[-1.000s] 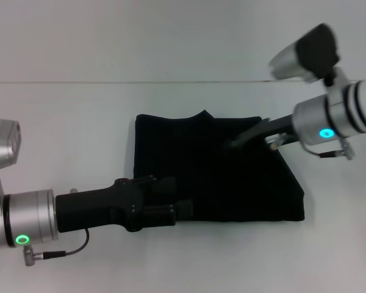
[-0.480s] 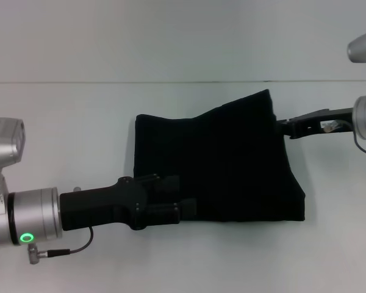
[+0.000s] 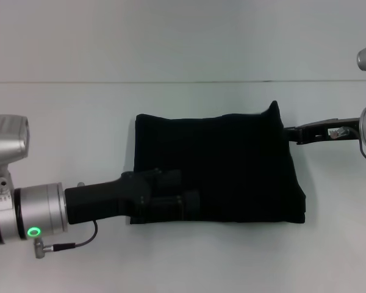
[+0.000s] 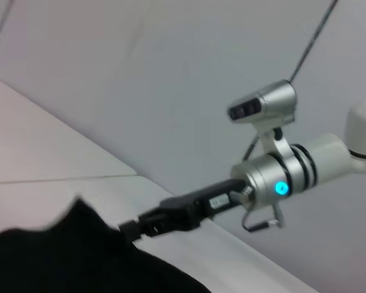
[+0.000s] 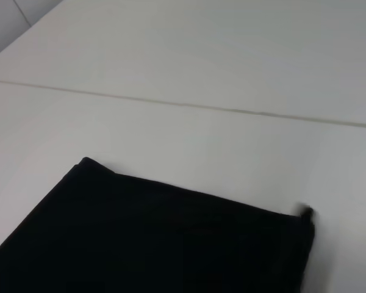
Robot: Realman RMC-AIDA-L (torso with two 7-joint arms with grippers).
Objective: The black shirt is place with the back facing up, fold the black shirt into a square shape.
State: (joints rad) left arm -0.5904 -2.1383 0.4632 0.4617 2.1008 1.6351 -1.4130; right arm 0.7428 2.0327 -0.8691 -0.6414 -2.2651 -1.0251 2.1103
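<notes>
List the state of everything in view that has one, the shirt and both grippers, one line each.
black shirt: folded into a roughly square bundle, lying flat on the table, one far corner poking up.
left gripper: low over the shirt's near left corner, against the fabric; open, gripping nothing.
right gripper: beside the shirt's far right corner, at its edge; whether it grips the fabric is unclear.
table: white, bearing the shirt.

Legible text, labels, brands, numbers, signs: none. A small pale label on the black finger link of the right gripper (image 4: 134, 229) carries marks too blurred to read. The plain matte black fabric shirt (image 3: 226, 168) bears no print.
</notes>
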